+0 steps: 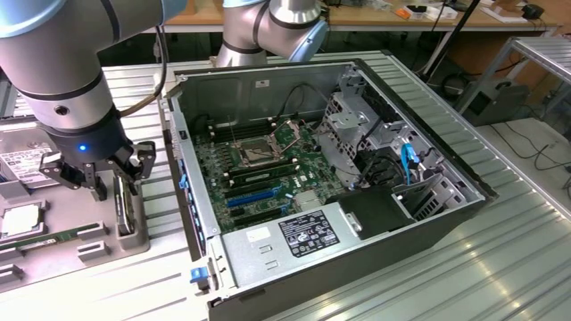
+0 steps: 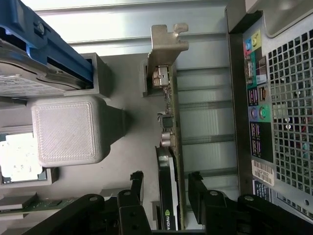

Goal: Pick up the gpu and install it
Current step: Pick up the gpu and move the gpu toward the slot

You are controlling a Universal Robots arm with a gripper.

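- On the exterior view's left, a boxy silver hard drive [image 1: 20, 160] with a white label lies in a grey plastic parts tray [image 1: 98, 244] on the ribbed metal table [image 1: 499, 267].
- Just right of it, the black 2-fingered hand [image 1: 116, 184] hangs low over that tray, spread wide and holding nothing.
- Beneath it the gpu [image 1: 125, 214], a thin black-faced card with a silvery-tan metal bracket [image 2: 164, 44], stands on edge in a slot of the tray.
- In the wrist view the gpu [image 2: 168, 127] runs between the 2 fingers [image 2: 136, 183], with a small gap on each side and nothing touching.
- As I judge it, the step in hand is lining up for the pick. No grasp is made yet and nothing is installed.
- A sound grasp here would call for the fingers to meet the card's flat faces squarely. A skewed squeeze could tip the card in its slot.
- Further right, the open dark steel computer case [image 1: 464, 180] lies on its side just beside the tray. Its green motherboard [image 1: 259, 167] is exposed, and the blue expansion slots [image 1: 251, 197] are vacant.
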